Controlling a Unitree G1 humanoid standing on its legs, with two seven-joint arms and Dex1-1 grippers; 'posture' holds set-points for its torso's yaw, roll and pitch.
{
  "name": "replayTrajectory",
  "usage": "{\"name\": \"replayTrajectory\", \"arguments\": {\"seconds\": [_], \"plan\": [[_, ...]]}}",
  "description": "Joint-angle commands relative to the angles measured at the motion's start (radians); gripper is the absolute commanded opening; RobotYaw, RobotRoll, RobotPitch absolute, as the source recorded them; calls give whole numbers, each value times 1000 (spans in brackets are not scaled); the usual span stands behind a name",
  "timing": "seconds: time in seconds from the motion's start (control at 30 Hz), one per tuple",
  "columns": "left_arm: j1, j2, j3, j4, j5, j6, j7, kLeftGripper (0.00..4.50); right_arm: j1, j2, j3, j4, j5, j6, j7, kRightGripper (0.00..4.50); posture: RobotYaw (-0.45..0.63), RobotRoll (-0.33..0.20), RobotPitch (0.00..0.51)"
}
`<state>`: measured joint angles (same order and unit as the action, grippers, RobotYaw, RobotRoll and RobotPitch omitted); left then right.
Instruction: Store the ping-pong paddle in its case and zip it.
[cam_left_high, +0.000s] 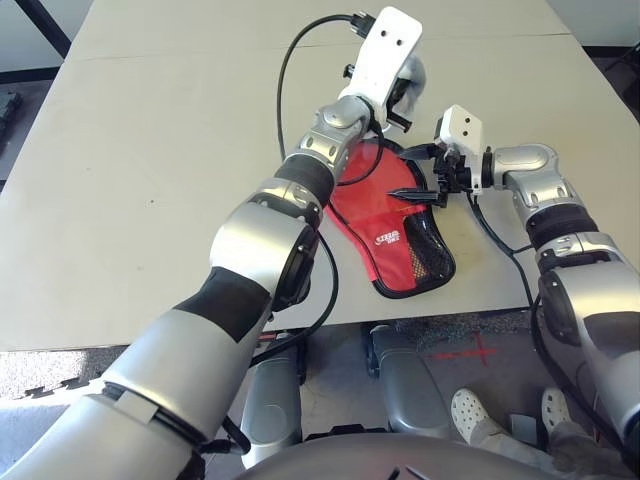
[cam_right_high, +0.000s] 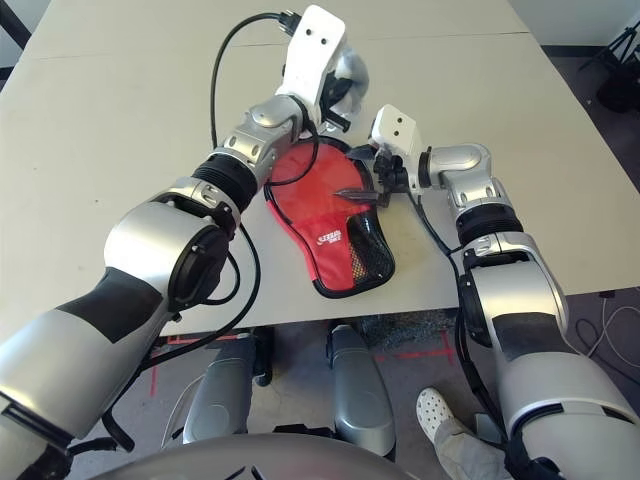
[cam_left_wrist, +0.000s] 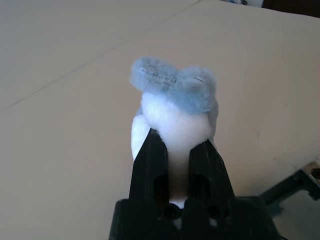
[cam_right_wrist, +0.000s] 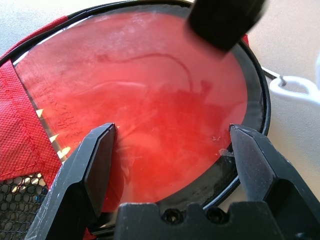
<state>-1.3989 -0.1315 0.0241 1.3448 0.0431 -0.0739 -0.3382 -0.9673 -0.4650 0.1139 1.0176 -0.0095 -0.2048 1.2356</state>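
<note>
The left gripper (cam_left_wrist: 175, 150) is clamped tight on a small plush toy — white fluffy body, pale blue-grey top — and holds it up above the beige table (cam_left_high: 170, 150), its two black fingers pinching the white part from either side. In the head views that arm reaches across the middle of the scene, its wrist over the far end of the case (cam_left_high: 395, 240).

The case lies flat near the table's front edge: red fabric with a small white logo, black edging, and a black mesh pocket at the end nearest the robot. Its round end points away from the robot, partly hidden under the left forearm.

The right gripper (cam_right_wrist: 175, 150) hangs over that round end with its jaws spread wide and nothing between them. In its wrist view the fingers frame the ping-pong paddle (cam_right_wrist: 145, 95) — the glossy red rubber face shows through the clear window of the case, ringed by the black zipper edging, with red fabric and a corner of mesh at one side. The handle cannot be made out. A thin white cord loop (cam_right_wrist: 295, 87) lies on the table just beside the case's rim.
</note>
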Motion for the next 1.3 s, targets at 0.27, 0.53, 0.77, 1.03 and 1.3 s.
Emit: {"name": "replayTrajectory", "arguments": {"seconds": [0.27, 0.53, 0.77, 1.03, 1.3], "plan": [[3, -38, -22, -52, 4, -1, -108, 3086, 71, 21, 61, 62, -75, 33, -46, 4500, -93, 0, 275], [-80, 33, 26, -53, -18, -2, -97, 4480, 69, 27, 61, 66, -79, 32, -54, 4500, -82, 0, 264], [-134, 131, 48, -61, -21, 12, -169, 4480, 68, 28, 60, 70, -81, 30, -61, 4500, -77, 0, 261], [-64, 271, -21, -118, 22, 53, -374, 4480, 65, 26, 53, 74, -76, 30, -67, 4500, -66, 0, 264], [215, 371, -107, -457, -18, 196, -634, 4480, 62, 20, 49, 80, -73, 33, -72, 4500, -49, 0, 261]]}}
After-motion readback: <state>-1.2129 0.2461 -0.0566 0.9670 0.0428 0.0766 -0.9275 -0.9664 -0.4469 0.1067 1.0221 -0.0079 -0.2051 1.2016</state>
